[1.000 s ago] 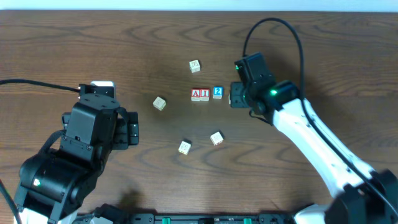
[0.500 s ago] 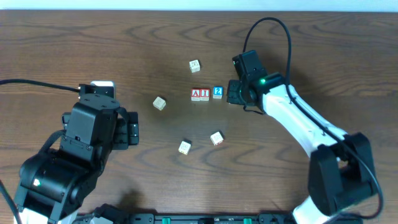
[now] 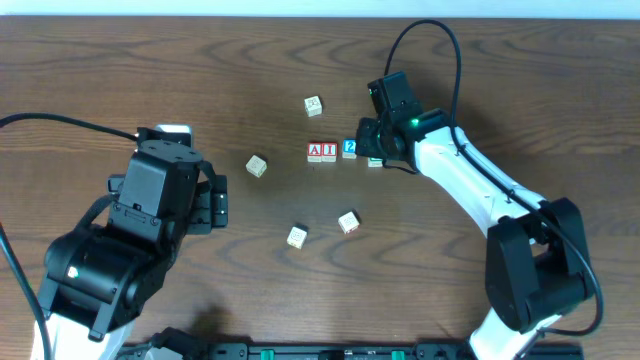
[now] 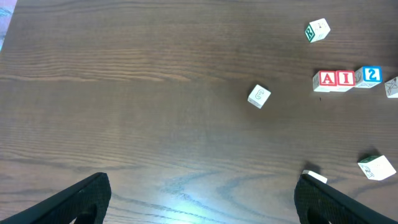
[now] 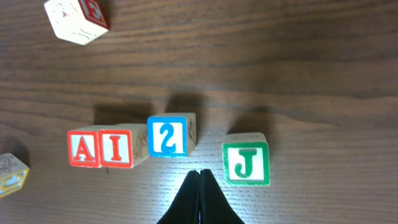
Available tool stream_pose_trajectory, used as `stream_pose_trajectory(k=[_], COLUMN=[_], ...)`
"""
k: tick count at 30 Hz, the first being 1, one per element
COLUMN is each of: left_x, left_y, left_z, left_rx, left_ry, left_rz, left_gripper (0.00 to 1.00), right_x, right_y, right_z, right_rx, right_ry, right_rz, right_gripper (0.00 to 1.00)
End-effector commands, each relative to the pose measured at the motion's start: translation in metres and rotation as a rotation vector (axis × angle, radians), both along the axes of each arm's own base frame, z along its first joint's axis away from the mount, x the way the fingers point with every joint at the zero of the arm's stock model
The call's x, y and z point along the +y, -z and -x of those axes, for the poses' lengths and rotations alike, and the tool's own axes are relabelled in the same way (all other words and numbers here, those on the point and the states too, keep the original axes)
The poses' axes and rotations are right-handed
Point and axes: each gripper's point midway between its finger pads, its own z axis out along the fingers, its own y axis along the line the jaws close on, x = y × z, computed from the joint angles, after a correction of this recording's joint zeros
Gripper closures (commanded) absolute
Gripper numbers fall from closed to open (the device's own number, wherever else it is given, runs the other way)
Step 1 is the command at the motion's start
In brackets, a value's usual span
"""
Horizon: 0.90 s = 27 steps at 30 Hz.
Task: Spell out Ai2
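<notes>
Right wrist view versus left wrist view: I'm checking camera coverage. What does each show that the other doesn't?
Only the right wrist view: the green-bordered wooden J cube with its letter readable, and the right gripper, fingers closed together. Only the left wrist view: the left gripper, fingers wide apart, and a pale green-topped cube at lower right. Both: the red-bordered A cube, red-bordered I cube and blue 2 cube, in one row.

Eight small cubes sitting on table point(image 3: 120, 80) — two red ones, red A cube point(image 3: 316, 151) and red I cube point(image 3: 329, 151); one blue 2 cube point(image 3: 350, 148); one green J cube point(image 5: 247, 163); four pale cubes point(image 3: 314, 104) point(image 3: 257, 166) point(image 3: 297, 237) point(image 3: 348, 222) lying around. Two robot arms hanging over it — left arm point(image 3: 140, 230), right arm point(image 3: 470, 185).
</notes>
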Motion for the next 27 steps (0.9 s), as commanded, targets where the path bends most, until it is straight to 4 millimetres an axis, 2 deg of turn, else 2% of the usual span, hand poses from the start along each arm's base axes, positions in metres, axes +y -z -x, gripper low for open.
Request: stream_pose_trajectory(k=[1,6,15,27], left_x=[0.001,0.001,0.004,0.004], left_y=[-0.005,-0.005,-0.006,-0.006], left_z=[-0.001,-0.001,-0.002,-0.002], left_rx=[-0.014,-0.015,-0.024,-0.024], left_ry=[-0.010,-0.010,-0.024,-0.024], left_rz=[0.004,0.004,-0.012,-0.012], left_gripper=[0.05,0.05,0.05,0.05], right_x=[0.002,0.002,0.002,0.003], right_y=[-0.001,0.017,0.036,0.035], right_z=[-0.010,-0.014,-0.016,-0.022], right_rx=[-0.015,0.003,0.026,-0.006], right_ry=[0.020,0.022,0.025,0.030], right_rz=[-0.011,0.000,0.013,0.018], right_gripper=[0.98,0.98,0.98,0.98])
